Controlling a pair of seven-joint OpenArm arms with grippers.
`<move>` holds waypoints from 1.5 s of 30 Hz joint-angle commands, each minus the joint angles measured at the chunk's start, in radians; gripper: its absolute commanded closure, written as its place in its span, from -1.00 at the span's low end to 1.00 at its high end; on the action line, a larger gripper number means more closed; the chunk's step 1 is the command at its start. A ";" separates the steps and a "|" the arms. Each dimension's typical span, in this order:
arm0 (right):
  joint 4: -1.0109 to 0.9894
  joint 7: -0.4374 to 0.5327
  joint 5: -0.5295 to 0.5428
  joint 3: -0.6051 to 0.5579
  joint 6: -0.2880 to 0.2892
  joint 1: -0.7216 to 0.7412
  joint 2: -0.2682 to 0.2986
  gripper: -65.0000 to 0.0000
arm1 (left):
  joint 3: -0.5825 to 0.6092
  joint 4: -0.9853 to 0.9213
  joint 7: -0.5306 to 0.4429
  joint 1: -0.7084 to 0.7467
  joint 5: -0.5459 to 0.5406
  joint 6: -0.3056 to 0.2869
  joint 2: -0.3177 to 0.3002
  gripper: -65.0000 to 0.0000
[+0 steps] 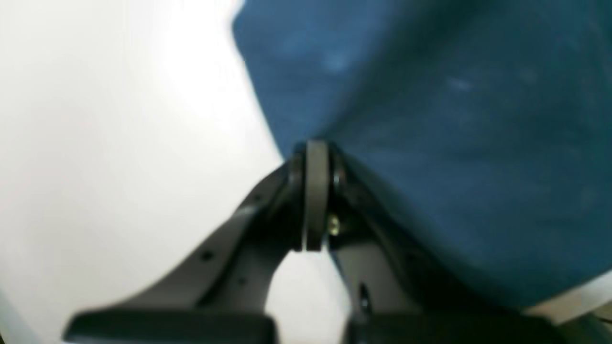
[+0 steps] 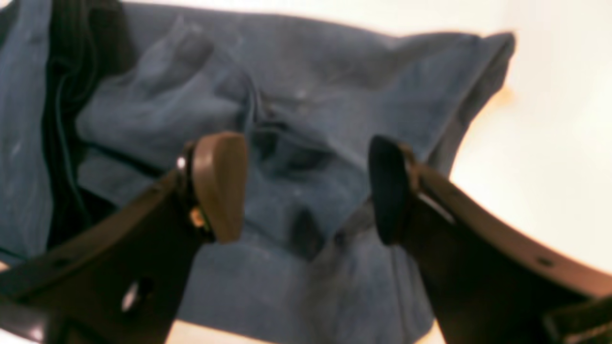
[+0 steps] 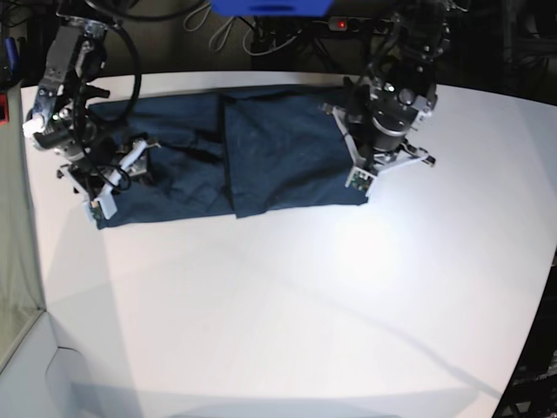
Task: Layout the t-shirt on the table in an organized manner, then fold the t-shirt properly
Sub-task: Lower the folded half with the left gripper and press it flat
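Observation:
The dark navy t-shirt (image 3: pixel 261 148) lies spread along the back of the white table (image 3: pixel 305 305), with one flap folded over near its middle. My left gripper (image 3: pixel 358 177) sits at the shirt's right-hand edge. In the left wrist view its pads (image 1: pixel 315 191) are pressed together, and the blue cloth (image 1: pixel 454 143) runs up to their tips and lies behind the fingers. My right gripper (image 3: pixel 122 178) hovers over the crumpled left end. In the right wrist view its fingers (image 2: pixel 220 186) stand wide apart above wrinkled fabric (image 2: pixel 296 119), holding nothing.
Cables and a blue object (image 3: pixel 270 7) sit behind the table's back edge. A red item (image 3: pixel 3 106) shows at the far left. The table's curved edge (image 3: pixel 535 305) runs down the right side.

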 commanded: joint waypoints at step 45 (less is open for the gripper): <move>-0.298 0.073 0.015 -0.006 0.005 0.069 0.051 1.00 | -0.072 -0.304 -0.110 -0.088 -0.003 0.004 -0.003 0.99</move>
